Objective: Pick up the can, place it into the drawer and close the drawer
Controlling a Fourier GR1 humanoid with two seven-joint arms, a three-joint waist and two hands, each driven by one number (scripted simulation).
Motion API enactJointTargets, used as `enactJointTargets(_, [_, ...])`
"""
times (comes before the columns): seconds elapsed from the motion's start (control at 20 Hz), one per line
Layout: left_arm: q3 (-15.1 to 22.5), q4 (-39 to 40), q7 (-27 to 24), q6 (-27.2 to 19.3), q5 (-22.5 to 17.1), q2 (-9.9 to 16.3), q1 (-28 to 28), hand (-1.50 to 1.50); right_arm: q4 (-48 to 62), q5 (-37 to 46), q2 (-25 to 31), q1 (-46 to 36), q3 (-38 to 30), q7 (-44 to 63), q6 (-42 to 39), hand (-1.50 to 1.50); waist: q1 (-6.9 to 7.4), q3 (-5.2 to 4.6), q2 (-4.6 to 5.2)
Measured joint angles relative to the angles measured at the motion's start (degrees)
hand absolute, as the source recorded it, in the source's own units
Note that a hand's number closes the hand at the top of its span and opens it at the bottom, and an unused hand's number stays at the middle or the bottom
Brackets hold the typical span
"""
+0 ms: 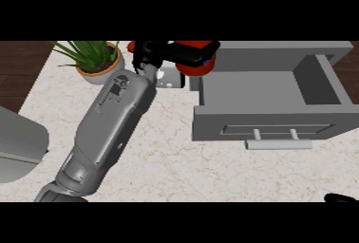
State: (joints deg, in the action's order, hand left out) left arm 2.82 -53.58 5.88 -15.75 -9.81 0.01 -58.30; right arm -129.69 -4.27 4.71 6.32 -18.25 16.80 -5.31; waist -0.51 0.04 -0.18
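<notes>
A red can sits at the back of the counter, by the far left corner of the open grey drawer. My left hand reaches up from the lower left, and its black fingers curl over the can's top and left side. Whether the can stands on the counter or is lifted cannot be told. The drawer's inside is bare, and its front panel with a pale handle faces me. Only a small black part of my right hand shows at the lower right edge.
A potted green plant stands at the back left, close to my left forearm. A large grey rounded object fills the left edge. The marble counter stretches in front of the drawer.
</notes>
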Motion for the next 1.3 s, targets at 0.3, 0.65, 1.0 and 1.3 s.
enactJointTargets(0.3, [1.0,4.7,4.3,-3.6,-0.9,0.0,-9.8,1.50,0.2,0.3,0.4,-2.5,0.4,1.5,0.9,-1.50,-0.55,0.00,0.26])
enactJointTargets(0.65, [2.8,15.1,4.2,-6.1,-4.2,0.0,-19.9,1.50,0.3,-0.5,0.9,-3.0,0.1,1.6,0.5,-1.50,-1.60,0.02,0.54])
enactJointTargets(1.0, [6.9,23.1,5.0,-9.1,-8.7,0.0,-27.6,1.50,0.0,-0.7,1.5,-4.6,0.1,2.9,1.0,-1.50,-2.62,0.06,0.75])
enactJointTargets(1.3, [10.4,28.6,2.4,-11.5,-12.0,0.0,-30.4,1.50,0.2,-0.5,2.4,-6.5,0.8,4.1,1.1,-1.50,-3.85,0.10,1.13])
